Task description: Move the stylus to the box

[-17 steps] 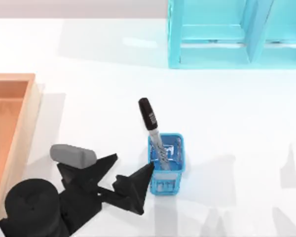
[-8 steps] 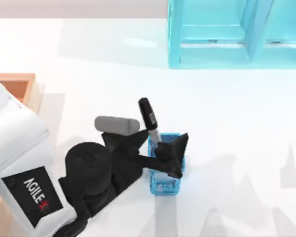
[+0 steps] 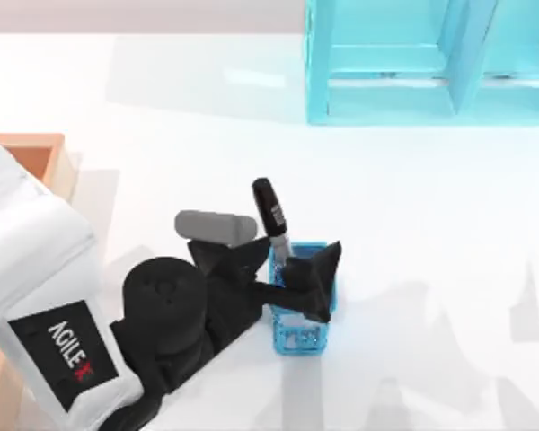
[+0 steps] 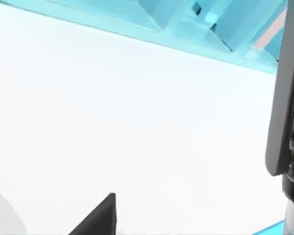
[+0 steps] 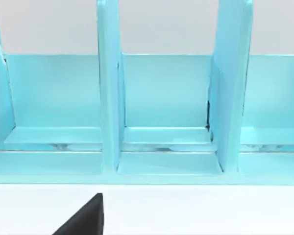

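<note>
Just below the frame's centre, the left gripper (image 3: pixel 283 265) is straddling the stylus (image 3: pixel 271 215) with its fingers spread either side of the barrel, not visibly clamping it, while the stylus is leaning in the blue mesh cup (image 3: pixel 303 316), well right of the box (image 3: pixel 49 151) at the left edge.

Your white tabletop (image 3: pixel 189 135) looks smooth w/ a soft sheen, faint reflections near the cyan shelf unit (image 3: pixel 413 63), which reads as glossy painted plastic. Small blue mesh cup (image 3: pixel 302 325): thin, see-through plastic-like lattice. Slim stylus (image 3: pixel 271 214): glossy black cap, silvery satin barrel. Shallow wooden box (image 3: pixel 49 153): matt tan rim. Left gripper (image 3: pixel 282 269): matt black, hard-looking; arm shell smooth white.
</note>
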Robot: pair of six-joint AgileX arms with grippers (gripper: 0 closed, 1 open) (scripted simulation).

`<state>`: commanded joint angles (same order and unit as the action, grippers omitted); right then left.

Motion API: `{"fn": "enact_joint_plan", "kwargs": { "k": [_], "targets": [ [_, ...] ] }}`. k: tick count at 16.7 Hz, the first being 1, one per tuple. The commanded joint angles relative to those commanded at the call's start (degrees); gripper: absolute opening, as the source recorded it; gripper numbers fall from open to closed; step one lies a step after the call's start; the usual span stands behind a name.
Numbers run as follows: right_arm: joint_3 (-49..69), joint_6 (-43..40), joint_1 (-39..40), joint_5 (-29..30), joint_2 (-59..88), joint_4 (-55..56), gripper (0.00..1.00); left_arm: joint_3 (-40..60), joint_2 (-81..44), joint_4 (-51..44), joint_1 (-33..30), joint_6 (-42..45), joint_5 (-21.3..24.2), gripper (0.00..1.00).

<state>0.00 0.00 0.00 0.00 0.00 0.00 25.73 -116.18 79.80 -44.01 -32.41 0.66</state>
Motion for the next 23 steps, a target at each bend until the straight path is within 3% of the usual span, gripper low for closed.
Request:
{"fn": "enact_joint_plan", "kwargs": {
  "k": [10, 20, 23],
  "targets": [
    [0.0, 0.0, 0.0, 0.0, 0.0, 0.0, 1.0, 0.0, 0.0, 0.0, 0.0, 0.0, 0.0, 0.02],
    [0.0, 0.0, 0.0, 0.0, 0.0, 0.0, 1.0, 0.2, 1.2, 0.3, 0.7, 0.3, -0.1, 0.0],
    [0.0, 0.0, 0.0, 0.0, 0.0, 0.0, 1.0, 0.0, 5.0, -3.4, 3.9, 1.1, 2.8, 0.0]
  ]
}}
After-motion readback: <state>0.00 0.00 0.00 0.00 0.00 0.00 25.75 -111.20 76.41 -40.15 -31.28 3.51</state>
